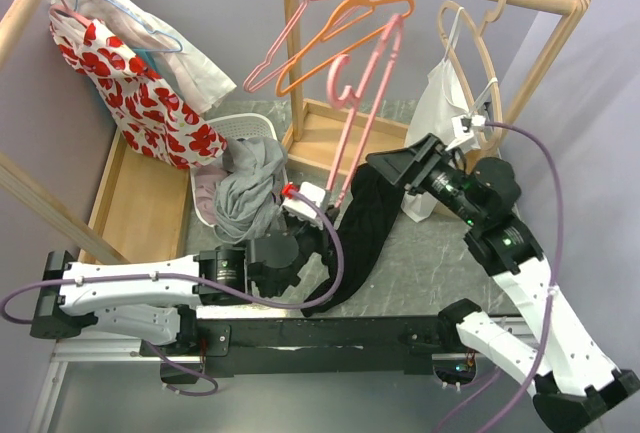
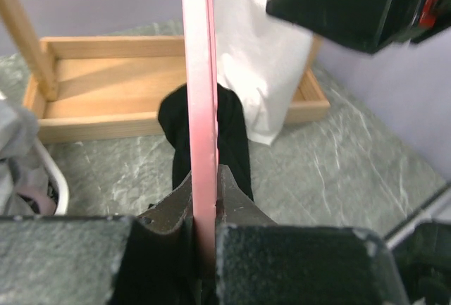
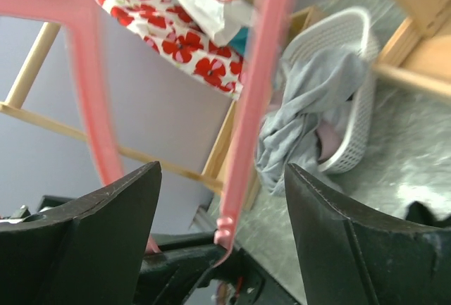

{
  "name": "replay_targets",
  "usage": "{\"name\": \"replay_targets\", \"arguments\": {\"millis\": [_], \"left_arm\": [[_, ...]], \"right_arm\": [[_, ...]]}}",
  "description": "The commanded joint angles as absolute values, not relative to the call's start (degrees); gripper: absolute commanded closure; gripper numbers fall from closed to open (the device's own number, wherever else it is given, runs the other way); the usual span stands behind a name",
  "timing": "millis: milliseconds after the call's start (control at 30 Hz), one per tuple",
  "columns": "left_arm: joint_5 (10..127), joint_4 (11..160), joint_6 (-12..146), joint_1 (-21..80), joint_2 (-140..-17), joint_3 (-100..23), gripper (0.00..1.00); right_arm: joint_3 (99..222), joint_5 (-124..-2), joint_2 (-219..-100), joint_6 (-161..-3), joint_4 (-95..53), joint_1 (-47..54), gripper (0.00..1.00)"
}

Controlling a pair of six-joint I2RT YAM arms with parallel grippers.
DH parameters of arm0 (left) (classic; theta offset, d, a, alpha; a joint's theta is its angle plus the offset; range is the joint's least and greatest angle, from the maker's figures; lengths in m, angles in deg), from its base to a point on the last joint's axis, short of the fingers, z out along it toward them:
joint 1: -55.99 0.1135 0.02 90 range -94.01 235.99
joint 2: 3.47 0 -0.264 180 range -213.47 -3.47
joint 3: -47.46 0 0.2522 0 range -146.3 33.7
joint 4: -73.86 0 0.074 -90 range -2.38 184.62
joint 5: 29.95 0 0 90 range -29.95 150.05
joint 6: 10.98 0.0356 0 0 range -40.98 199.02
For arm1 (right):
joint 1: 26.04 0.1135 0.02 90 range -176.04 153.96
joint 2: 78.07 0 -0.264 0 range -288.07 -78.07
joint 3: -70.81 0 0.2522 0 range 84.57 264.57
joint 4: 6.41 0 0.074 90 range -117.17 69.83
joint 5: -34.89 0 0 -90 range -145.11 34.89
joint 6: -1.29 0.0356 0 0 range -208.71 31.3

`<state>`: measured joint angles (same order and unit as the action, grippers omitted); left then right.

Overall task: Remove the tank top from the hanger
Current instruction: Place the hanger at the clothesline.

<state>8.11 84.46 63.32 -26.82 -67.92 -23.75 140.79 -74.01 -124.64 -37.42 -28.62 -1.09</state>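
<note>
I had the left fingers point(image 2: 169, 213) clamped tight on the straight bar of the pink hanger point(image 2: 199, 72), which stood up steeply between them. The right fingers point(image 3: 106, 227) were spread wide, both to the right of the hanger and not touching it. The black tank top point(image 1: 365, 228) lay in a long slack strip on the desk point(image 1: 430, 263), running from just under the right fingers towards the near edge, close beside the hanger's lower end. I could not tell whether any strap was looped over the hanger. Left of the hanger, a white basket point(image 1: 250, 125) held crumpled grey clothes point(image 1: 245, 188) that spilled over its rim.
</note>
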Motion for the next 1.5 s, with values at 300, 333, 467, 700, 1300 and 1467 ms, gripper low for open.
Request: {"name": "replay_targets", "arguments": {"millis": [300,333,467,700,1300,1467], "left_arm": [[34.7,109.5,59.9,-10.3,-73.0,-43.3,0.99],[37.2,111.7,59.6,-8.9,-74.0,-45.4,0.99],[41.5,120.0,61.4,-4.9,-80.0,-56.8,0.99],[45.3,125.0,63.7,-2.6,-85.6,-66.1,0.99],[48.1,133.2,66.5,2.5,-99.6,-87.3,0.99],[49.3,133.3,66.9,4.0,-102.8,-91.7,0.99]], "right_arm": [[151.4,-62.0,-118.3,-49.6,-44.1,-2.7,0.20],[152.1,-61.4,-118.2,-49.8,-44.4,-2.7,0.20],[152.9,-60.0,-117.6,-50.5,-45.5,-2.7,0.20],[153.1,-58.4,-117.1,-51.4,-46.5,-2.8,0.19],[152.6,-57.0,-116.9,-52.6,-46.8,-3.0,0.19],[153.3,-55.2,-116.3,-53.5,-47.6,-2.9,0.19]]}}
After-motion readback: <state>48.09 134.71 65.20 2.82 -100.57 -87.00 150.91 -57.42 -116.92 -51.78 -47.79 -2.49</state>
